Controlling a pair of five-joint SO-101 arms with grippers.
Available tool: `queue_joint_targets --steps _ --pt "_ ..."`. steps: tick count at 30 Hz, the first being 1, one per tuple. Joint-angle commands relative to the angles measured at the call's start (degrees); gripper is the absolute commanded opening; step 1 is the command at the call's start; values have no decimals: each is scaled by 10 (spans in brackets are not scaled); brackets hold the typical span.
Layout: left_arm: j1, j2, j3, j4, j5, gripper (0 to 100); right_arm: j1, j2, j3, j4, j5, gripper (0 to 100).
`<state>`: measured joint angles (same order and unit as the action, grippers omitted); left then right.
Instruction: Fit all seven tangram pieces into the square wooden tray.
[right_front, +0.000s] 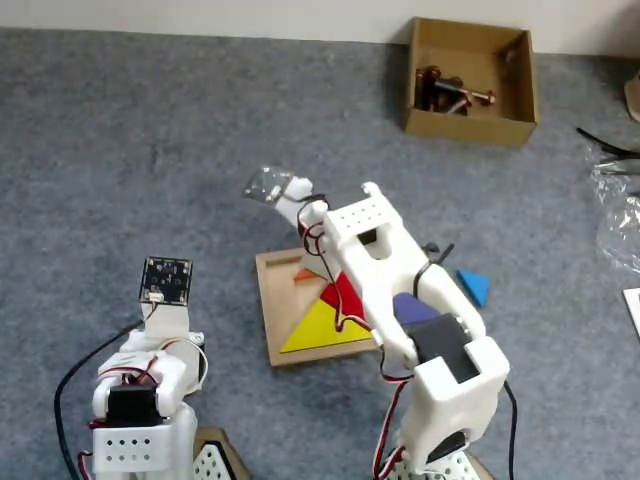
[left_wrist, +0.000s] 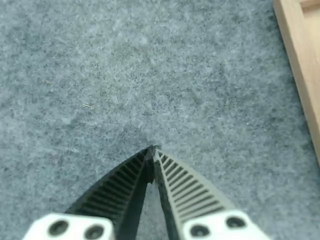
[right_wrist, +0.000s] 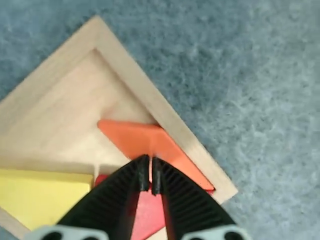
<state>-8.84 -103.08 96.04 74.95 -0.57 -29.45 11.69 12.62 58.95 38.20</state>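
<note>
With the right gripper (right_wrist: 150, 176) pressed together just over the orange piece (right_wrist: 142, 137), risks shoving it up onto the tray rim (right_wrist: 150, 97) beside the tips or across the red piece (right_wrist: 147, 215).

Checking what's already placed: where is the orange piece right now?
In the right wrist view, the orange piece lies inside the wooden tray against its rim, next to the red piece, at the tips of the right gripper.

tray (right_front: 265, 310) mid-carpet, between two arms. inside: parallelogram piece (right_wrist: 145, 137) along far rim by corner, large triangle (right_front: 320, 325) toward front. right gripper (right_wrist: 150, 172) directly above parallelogram piece. left gripper (left_wrist: 152, 152) over carpet, left of tray. loose small triangle (right_front: 473, 287) right of tray; box (right_front: 470, 125) far behind.
</note>
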Motion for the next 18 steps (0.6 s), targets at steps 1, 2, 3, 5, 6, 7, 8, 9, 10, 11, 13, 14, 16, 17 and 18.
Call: queue_joint_targets --steps 1,2,3,5,6,7,8,9,10,11,13,14,16,17,18 --pt "-6 1 12 3 3 6 15 -84 -11 -7 -47 5" --pt "-6 1 12 3 3 6 17 -103 -8 -7 -58 5" --pt "-6 1 12 3 3 6 22 -123 -7 -7 -67 5" --pt "-6 1 12 3 3 6 34 -165 -7 -7 -83 5" --pt "-6 1 12 3 3 6 43 -182 -3 -2 -89 5" --pt "-6 1 12 3 3 6 52 -201 4 15 -95 5" --pt "-6 1 12 3 3 6 62 -218 9 34 -100 5" --pt "-6 1 12 3 3 6 71 -236 14 51 -105 5" --pt "-6 1 12 3 3 6 80 -250 18 69 -108 5" --pt "-6 1 12 3 3 6 92 -264 21 87 -113 5" --pt "-6 1 12 3 3 6 119 -287 22 118 -128 5" --pt "-6 1 12 3 3 6 136 -296 22 130 -140 5" --pt "-6 1 12 3 3 6 171 -306 22 151 -167 5" --pt "-6 1 12 3 3 6 189 -306 22 159 -178 5" --pt "-6 1 12 3 3 6 205 -306 23 167 -190 5"
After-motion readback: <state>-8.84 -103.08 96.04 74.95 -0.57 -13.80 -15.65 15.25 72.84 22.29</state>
